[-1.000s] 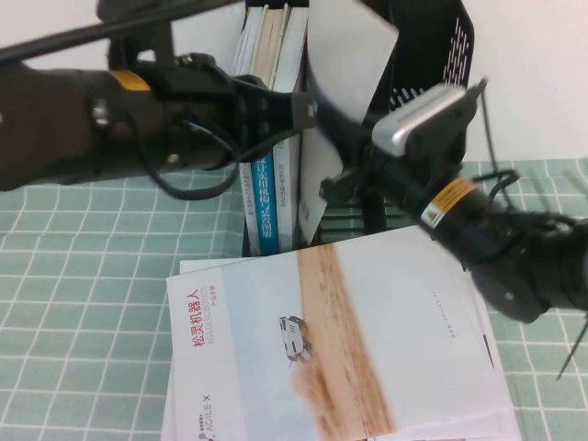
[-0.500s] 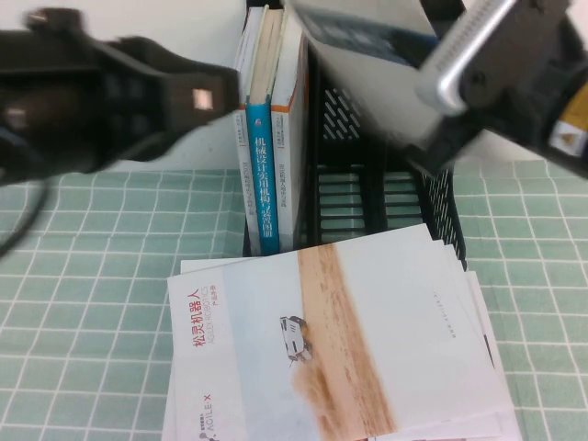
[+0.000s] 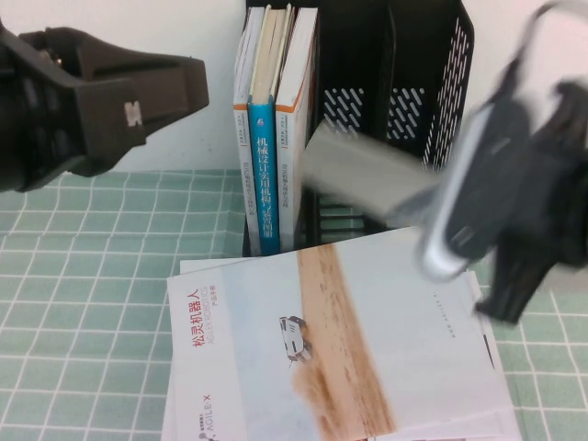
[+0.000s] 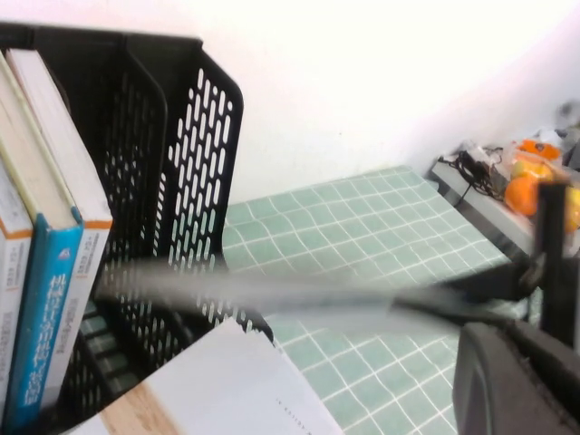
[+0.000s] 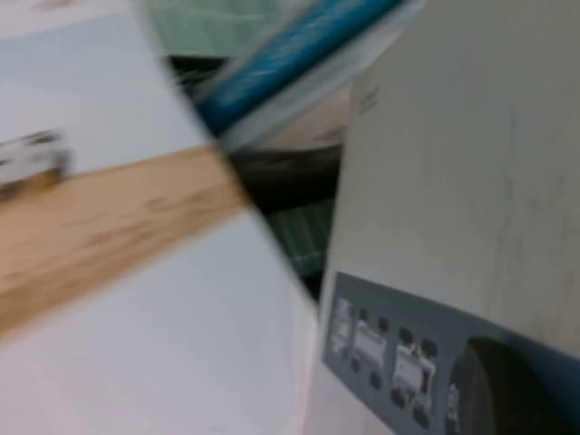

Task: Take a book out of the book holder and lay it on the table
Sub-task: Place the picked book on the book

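One book holder [image 3: 441, 83] stood at twelve o'clock on one table [image 3: 83, 276], with three compartments showing. The upright books [image 3: 265, 184] in its nine o'clock compartment numbered three, their spines packed tightly. One stack of booklets [image 3: 367, 349] lay at six o'clock. One lifted booklet [image 3: 363, 175] hung at two o'clock. There were two grippers: the left gripper [image 3: 175, 92] at ten o'clock and the right gripper [image 3: 424, 197] at three o'clock, clamped on the lifted booklet.

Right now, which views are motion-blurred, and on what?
High view: right gripper and the book it carries are smeared; book holder and left gripper sharp. Left wrist view: book streaks. Right wrist view: everything soft.
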You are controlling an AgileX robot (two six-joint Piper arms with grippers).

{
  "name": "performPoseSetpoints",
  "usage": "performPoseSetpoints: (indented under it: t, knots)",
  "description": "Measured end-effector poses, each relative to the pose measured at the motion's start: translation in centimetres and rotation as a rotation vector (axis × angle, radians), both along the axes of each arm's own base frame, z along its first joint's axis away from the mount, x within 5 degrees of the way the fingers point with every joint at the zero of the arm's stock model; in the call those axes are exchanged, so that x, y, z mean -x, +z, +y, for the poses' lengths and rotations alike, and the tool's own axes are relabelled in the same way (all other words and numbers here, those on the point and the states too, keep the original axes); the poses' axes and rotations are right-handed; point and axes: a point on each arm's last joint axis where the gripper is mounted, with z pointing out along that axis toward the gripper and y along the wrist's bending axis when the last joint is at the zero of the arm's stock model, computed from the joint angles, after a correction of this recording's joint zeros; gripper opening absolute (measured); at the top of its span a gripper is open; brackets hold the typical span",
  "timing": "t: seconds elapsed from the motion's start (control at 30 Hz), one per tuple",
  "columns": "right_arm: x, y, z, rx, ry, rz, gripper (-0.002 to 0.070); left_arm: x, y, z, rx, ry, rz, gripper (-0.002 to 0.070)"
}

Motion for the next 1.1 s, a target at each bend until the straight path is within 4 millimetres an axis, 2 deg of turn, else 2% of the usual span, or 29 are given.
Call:
performPoseSetpoints:
  t: [0.33, 0.53, 0.6, 0.73, 0.83, 0.93, 1.1]
  knots:
    - [1.9, -6.4, 8.4, 0.153, 0.266, 0.109, 0.0010, 0.1, -0.2, 0.0, -0.017, -0.011, 0.010, -0.0002]
    - [1.5, -10.9, 10.8, 0.212, 0.285, 0.218, 0.0018, 0.2, -0.4, -0.1, -0.040, -0.027, 0.021, -0.0002]
    - [1.5, -12.1, 11.1, 0.221, 0.267, 0.269, 0.0070, 0.3, -0.5, -0.1, -0.045, -0.032, 0.028, -0.0002]
    - [1.7, -12.9, 11.2, 0.191, 0.228, 0.355, 0.0332, 0.3, -0.6, -0.1, -0.058, -0.039, 0.034, -0.0002]
    - [2.0, -12.5, 11.3, 0.134, 0.205, 0.405, 0.0461, 0.4, -0.6, -0.1, -0.063, -0.040, 0.034, -0.0002]
    - [2.7, -12.1, 11.3, 0.080, 0.190, 0.496, 0.0499, 0.3, -0.6, 0.0, -0.069, -0.038, 0.030, -0.0002]
    - [5.0, -11.3, 10.9, 0.050, 0.260, 0.704, 0.0509, 0.2, -0.7, 0.1, -0.103, -0.025, 0.013, -0.0002]
